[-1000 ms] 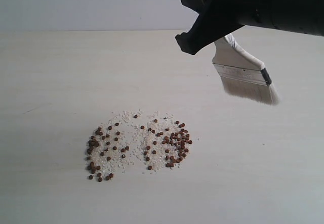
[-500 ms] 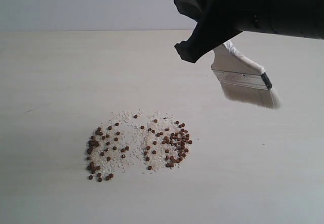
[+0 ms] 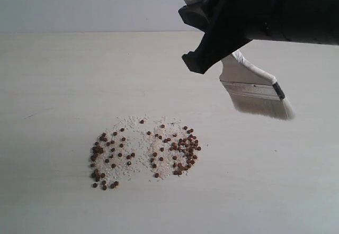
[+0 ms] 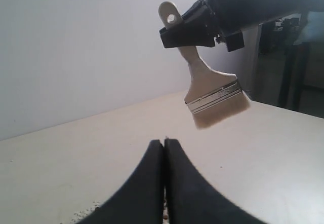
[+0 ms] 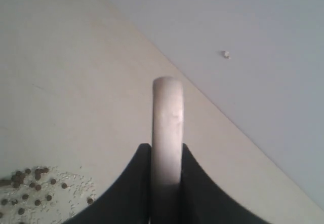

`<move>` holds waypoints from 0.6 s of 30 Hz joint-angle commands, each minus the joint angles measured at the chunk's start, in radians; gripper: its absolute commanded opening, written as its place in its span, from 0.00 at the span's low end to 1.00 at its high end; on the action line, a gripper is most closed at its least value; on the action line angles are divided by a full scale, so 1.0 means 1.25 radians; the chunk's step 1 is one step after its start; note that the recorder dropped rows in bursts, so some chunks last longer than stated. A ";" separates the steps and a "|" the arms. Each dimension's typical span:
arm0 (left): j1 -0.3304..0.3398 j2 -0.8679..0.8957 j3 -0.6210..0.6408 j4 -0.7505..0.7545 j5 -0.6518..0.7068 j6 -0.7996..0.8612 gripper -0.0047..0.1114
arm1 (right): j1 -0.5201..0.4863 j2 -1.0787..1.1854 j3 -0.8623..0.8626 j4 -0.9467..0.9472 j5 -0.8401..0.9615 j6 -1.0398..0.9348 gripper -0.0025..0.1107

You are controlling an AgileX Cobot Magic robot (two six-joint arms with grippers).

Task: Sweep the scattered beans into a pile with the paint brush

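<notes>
Pale wood pinched in the right claw [image 5: 166, 153]: paint brush [image 3: 251, 83] gripped by its handle, bristles clear of the table [image 3: 63, 86], off beside the beans [image 3: 183, 149]. Left claw [image 4: 163, 145] shut, empty. Two loose patches among white crumbs [image 3: 140, 138], not yet gathered; sweeping mostly ahead, by the look.

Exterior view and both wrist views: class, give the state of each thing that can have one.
paint brush: held by its handle, bristles down, off to one side of the beans.
beans: scattered in two loose patches, not piled.
right gripper: shut on the paint brush.
left gripper: shut, empty.
</notes>
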 commanded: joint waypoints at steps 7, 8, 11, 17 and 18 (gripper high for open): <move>0.000 -0.003 0.003 0.000 -0.007 0.001 0.04 | -0.076 0.082 0.152 -0.407 -0.560 0.546 0.02; 0.000 -0.003 0.003 0.000 -0.007 0.001 0.04 | -0.075 0.086 0.172 -0.282 -0.637 0.451 0.02; 0.000 -0.003 0.003 0.000 -0.007 0.001 0.04 | -0.073 0.104 0.231 -0.198 -0.835 0.333 0.02; 0.000 -0.003 0.003 0.000 -0.007 0.001 0.04 | -0.073 0.142 0.294 -0.256 -0.911 0.542 0.02; 0.000 -0.003 0.003 0.000 -0.007 0.001 0.04 | -0.070 0.148 0.298 -0.279 -0.910 0.611 0.02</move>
